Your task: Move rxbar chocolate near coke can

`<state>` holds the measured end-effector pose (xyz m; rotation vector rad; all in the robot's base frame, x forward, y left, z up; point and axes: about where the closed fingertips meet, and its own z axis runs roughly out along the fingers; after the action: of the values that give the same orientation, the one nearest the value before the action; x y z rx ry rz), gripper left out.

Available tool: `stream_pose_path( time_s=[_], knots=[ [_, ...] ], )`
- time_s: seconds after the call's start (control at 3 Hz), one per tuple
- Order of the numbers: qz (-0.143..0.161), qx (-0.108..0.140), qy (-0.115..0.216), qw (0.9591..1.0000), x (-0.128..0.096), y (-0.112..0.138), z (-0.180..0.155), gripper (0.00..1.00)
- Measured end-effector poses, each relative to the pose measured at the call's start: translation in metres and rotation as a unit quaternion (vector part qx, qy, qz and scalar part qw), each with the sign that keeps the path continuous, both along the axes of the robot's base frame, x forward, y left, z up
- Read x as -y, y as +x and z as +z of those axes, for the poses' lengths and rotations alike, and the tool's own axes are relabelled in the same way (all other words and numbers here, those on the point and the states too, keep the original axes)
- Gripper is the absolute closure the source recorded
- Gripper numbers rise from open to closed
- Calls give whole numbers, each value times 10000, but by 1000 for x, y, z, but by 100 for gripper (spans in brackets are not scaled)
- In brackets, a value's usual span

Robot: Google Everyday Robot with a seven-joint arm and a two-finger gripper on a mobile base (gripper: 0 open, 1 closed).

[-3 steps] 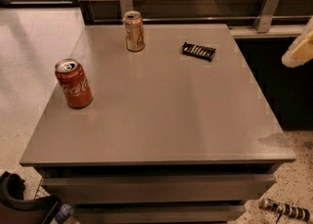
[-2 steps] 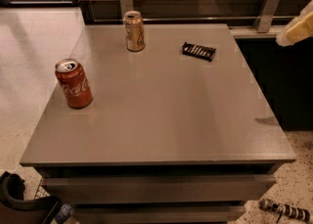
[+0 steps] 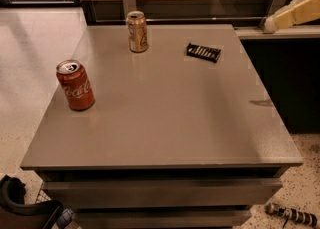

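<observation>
The rxbar chocolate [image 3: 203,52] is a flat black bar with white lettering, lying at the back right of the grey table [image 3: 165,118]. The coke can [image 3: 75,85] is red with white script and stands upright near the table's left edge. My gripper [image 3: 274,22] is the cream-coloured piece at the upper right of the camera view. It hangs in the air beyond the table's back right corner, to the right of the bar and far from the coke can. It holds nothing that I can see.
A gold can [image 3: 137,31] stands upright at the back of the table, left of the bar. A wood-panelled wall with metal brackets [image 3: 128,0] runs behind. A dark cabinet [image 3: 292,78] stands to the right. Speckled floor lies on the left.
My gripper has moved back toward the wall and a little to the left at the right edge of the view. The bar and both cans have not moved.
</observation>
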<state>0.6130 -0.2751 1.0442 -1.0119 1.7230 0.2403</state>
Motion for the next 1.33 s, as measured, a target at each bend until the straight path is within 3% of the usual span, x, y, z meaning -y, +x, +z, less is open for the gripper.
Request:
stream_pose_path(
  time_s=[0.33,1.0,1.33],
  knots=[
    [31,-26,35,10000,-2,4,-3,0],
    [522,-474,430,9966,-28,60,-50,0],
    [795,-590,273,9947,-49,92,-89,0]
  ],
)
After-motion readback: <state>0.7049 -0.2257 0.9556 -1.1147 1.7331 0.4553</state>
